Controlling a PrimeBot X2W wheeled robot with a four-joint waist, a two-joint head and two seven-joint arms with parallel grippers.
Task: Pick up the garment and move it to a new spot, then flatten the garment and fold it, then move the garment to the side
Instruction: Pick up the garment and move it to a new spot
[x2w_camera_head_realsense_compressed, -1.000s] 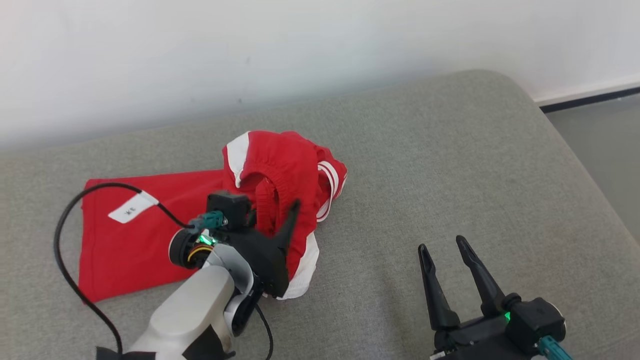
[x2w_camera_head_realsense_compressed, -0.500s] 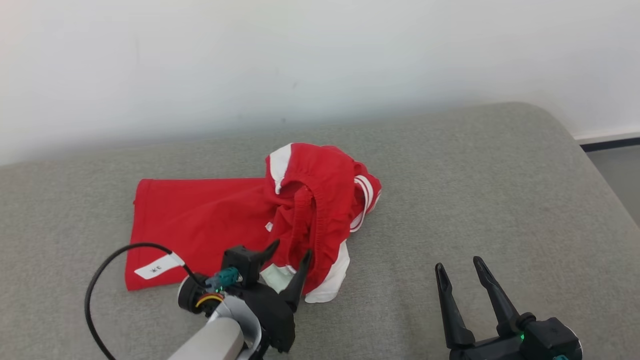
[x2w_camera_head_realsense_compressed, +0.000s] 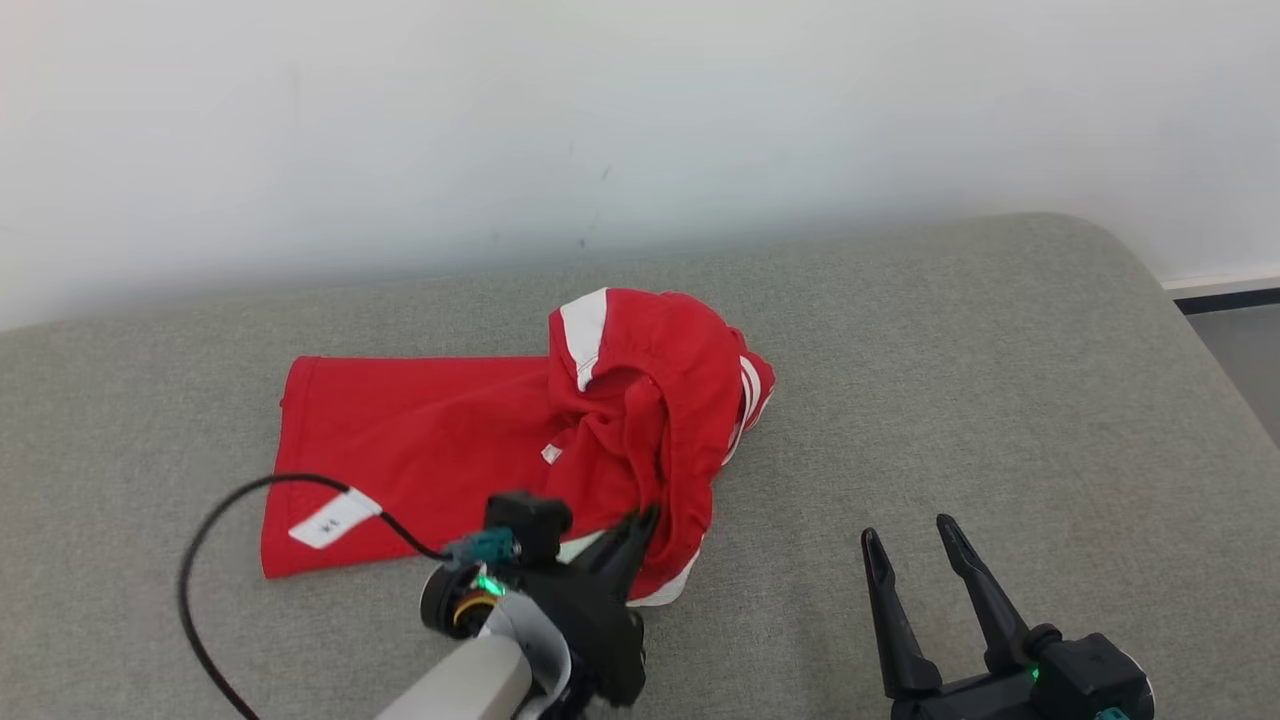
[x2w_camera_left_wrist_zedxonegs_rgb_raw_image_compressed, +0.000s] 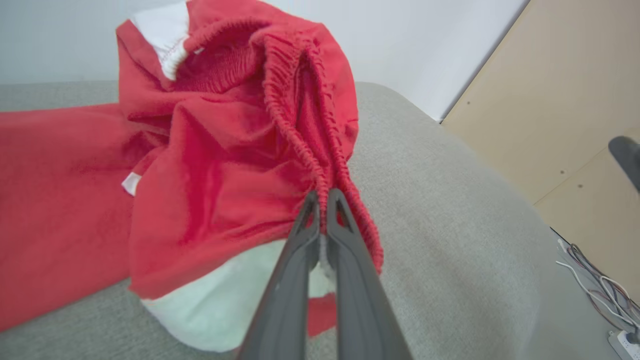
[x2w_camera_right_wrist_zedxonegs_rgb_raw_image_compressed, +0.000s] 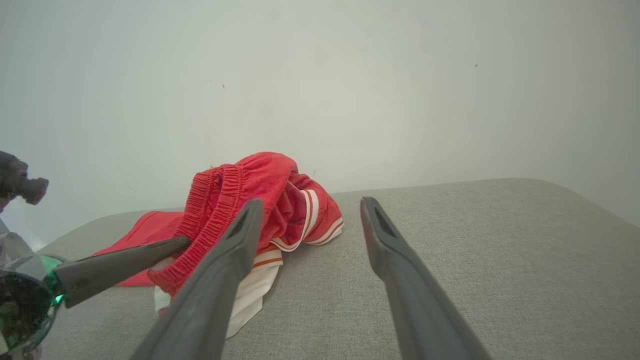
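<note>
l hand (x2w_camera_left_wrist_zedxonegs_rgb_raw_image_compressed: 322, 199) has clamped shut on garment (x2w_camera_head_realsense_compressed: 430, 450) waistband (x2w_camera_left_wrist_zedxonegs_rgb_raw_image_compressed: 292, 115); r hand (x2w_camera_head_realsense_compressed: 908, 530) open, apart to its right.

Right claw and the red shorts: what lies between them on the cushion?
Bare grey cushion; the head view shows that stretch with nothing on it. The open right claw hangs apart from the red shorts.
</note>
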